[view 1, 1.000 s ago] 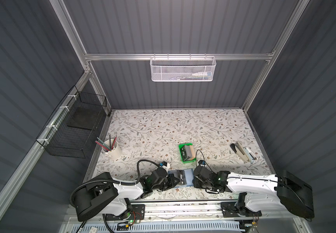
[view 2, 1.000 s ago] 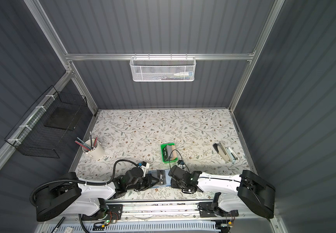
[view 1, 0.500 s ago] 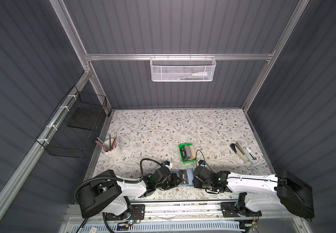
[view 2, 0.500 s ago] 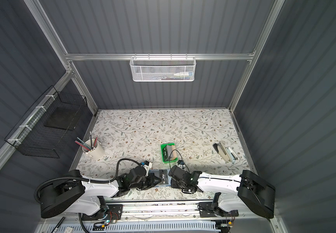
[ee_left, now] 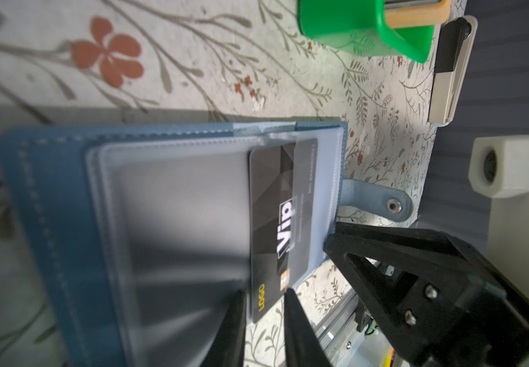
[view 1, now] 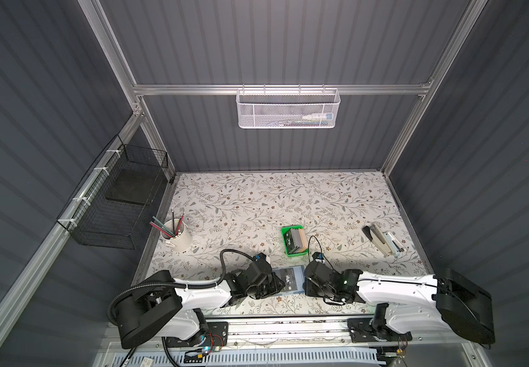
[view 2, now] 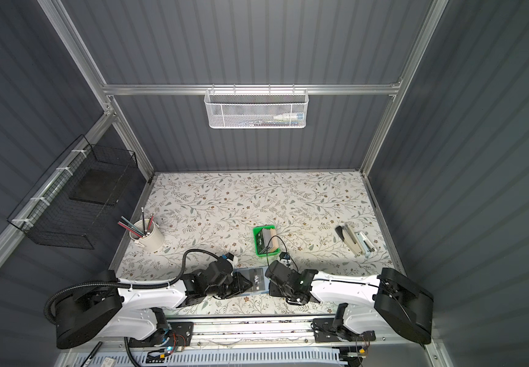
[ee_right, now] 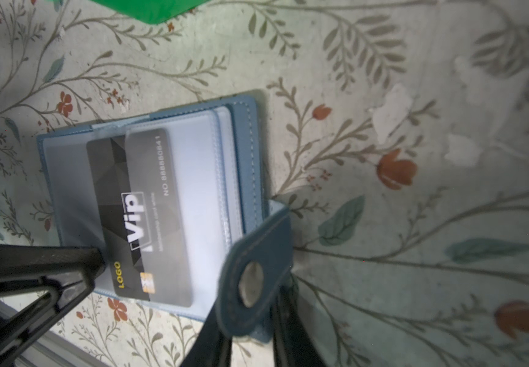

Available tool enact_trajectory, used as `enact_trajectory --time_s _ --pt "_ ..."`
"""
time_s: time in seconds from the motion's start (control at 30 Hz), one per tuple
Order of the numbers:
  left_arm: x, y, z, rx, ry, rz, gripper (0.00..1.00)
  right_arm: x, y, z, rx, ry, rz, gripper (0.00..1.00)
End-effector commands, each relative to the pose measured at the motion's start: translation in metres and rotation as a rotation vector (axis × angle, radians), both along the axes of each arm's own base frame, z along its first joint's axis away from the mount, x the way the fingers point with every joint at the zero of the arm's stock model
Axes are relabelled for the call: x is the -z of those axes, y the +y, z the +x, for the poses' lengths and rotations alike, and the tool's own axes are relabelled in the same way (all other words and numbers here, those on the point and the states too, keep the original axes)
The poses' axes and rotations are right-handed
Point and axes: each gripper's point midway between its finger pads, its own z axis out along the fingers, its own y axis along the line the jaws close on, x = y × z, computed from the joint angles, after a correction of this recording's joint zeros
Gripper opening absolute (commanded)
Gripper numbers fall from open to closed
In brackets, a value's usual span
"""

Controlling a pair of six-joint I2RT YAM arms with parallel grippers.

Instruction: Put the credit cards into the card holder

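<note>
Open card holder (ee_right: 240, 143) at the bench's (view 1: 256, 203) near edge, VIP card (ee_right: 148, 206) partly sleeved. The right claw (ee_right: 250, 317) pinches the holder's edge; the left claw (ee_left: 264, 295), slightly spread, should nudge the card squarely home.

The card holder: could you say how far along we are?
Done: no card seen fully seated. In hand: the dark Vip card is partly inside a clear sleeve of the open card holder, left gripper open around its end, right gripper at the tab. Left: the cards in the green tray.
</note>
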Motion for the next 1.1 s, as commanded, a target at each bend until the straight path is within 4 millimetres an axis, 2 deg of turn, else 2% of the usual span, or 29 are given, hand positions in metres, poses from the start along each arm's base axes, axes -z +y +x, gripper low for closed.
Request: enact_trajectory --time_s 0.0,0.37,0.67,1.07 --pt "0.000 0.007 -0.001 0.018 -0.015 0.077 0.26 0.008 -0.010 -0.007 -0.002 0.020 -0.036 0.24" --pt "-0.004 0.012 0.004 0.002 -0.036 0.121 0.30 0.007 -0.006 -0.007 -0.008 0.017 -0.026 0.23" --pt "-0.017 0.013 0.007 0.003 -0.081 0.091 0.30 -0.001 -0.004 -0.004 -0.009 -0.008 -0.017 0.25" --pt "-0.012 0.016 0.008 0.002 -0.093 0.097 0.30 -0.011 -0.010 0.002 0.010 -0.052 -0.015 0.28"
